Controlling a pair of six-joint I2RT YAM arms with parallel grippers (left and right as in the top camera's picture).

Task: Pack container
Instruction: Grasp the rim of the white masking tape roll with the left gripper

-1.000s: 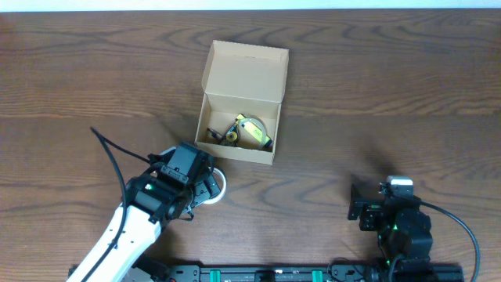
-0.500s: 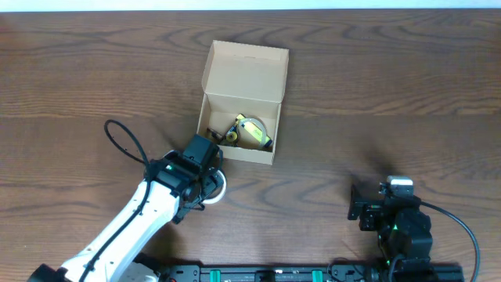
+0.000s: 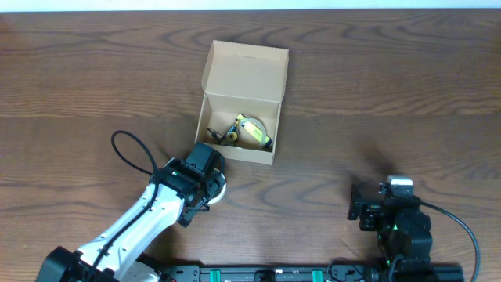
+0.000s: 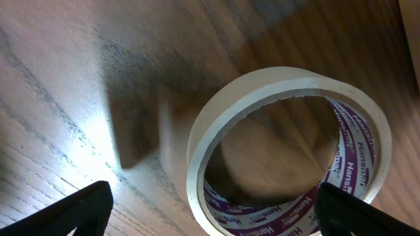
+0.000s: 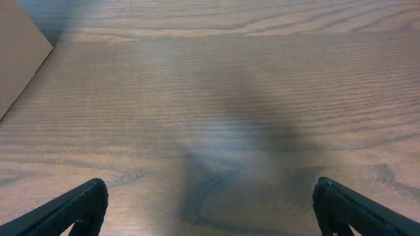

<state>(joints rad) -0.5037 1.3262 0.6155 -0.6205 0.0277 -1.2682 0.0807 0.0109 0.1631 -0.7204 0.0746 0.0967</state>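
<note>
Container (image 3: 244, 102): tan cardboard box, flap lid open and tipped back, small items inside. Just ahead of left gripper (image 4: 213, 213); well ahead and to the left of right gripper (image 5: 213, 210). Probably light, thin-walled, easily dented; best taken at the flap's free edge or a side-wall rim. Left jaws spread wide, tape roll (image 4: 289, 151) just ahead between the tips, unpinched. Right jaws spread over bare table (image 5: 216, 98).

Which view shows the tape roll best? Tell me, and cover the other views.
Left wrist: the tape roll takes up much of the right half of the frame, its inner print visible. Overhead shows only a white sliver beside the left gripper. Right wrist shows none of it, just table and a corner of the box.
</note>
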